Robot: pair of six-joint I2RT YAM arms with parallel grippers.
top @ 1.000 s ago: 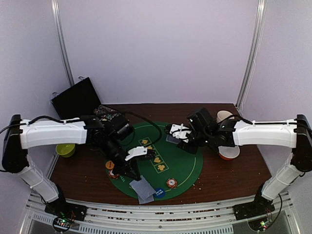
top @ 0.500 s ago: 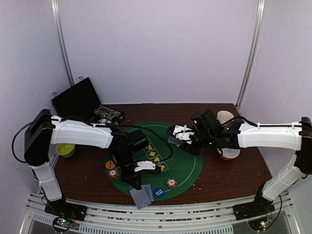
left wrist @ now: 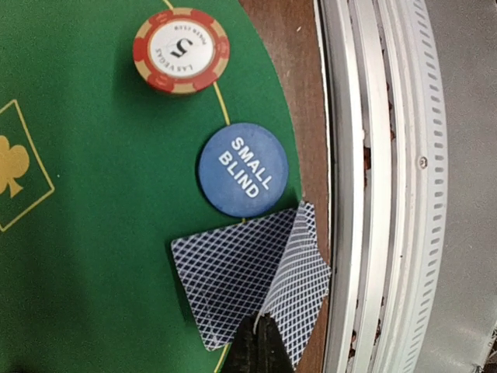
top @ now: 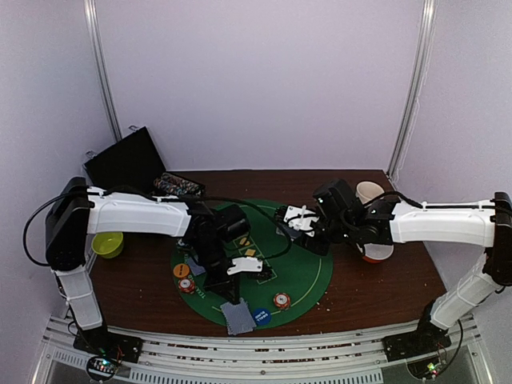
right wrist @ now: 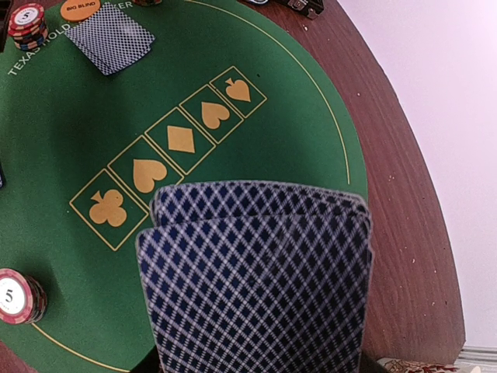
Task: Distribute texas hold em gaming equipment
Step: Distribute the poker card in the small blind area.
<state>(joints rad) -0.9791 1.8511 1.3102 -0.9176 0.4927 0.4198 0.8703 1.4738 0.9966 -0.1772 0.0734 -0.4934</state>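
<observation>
a round green felt poker mat [top: 308, 270] covers the middle of the brown table [top: 384, 280]. over its far right part the right gripper [top: 294, 218] is clamped on a fan of diamond-backed grey-blue playing cards [right wrist: 256, 272]. at the mat's near edge the left gripper [left wrist: 262, 343] hangs over two overlapping face-down cards [left wrist: 233, 280]; whether its dark tips pinch one, i can't tell. just beside the pair lies a round blue "small blind" disc [left wrist: 243, 169], and past it a red-and-white chip stack [left wrist: 181, 50].

Mat [left wrist: 93, 233]: green, yellow lines and suit boxes. Cards [left wrist: 233, 287], lower centre: navy backs, fine white diamond lattice. Blue disc [left wrist: 243, 169]: white lettering. Chip [left wrist: 181, 50], top: red-and-cream rim, white face. Orange disc [right wrist: 80, 9], upper left: dark lettering. Table [right wrist: 404, 217]: reddish brown.
</observation>
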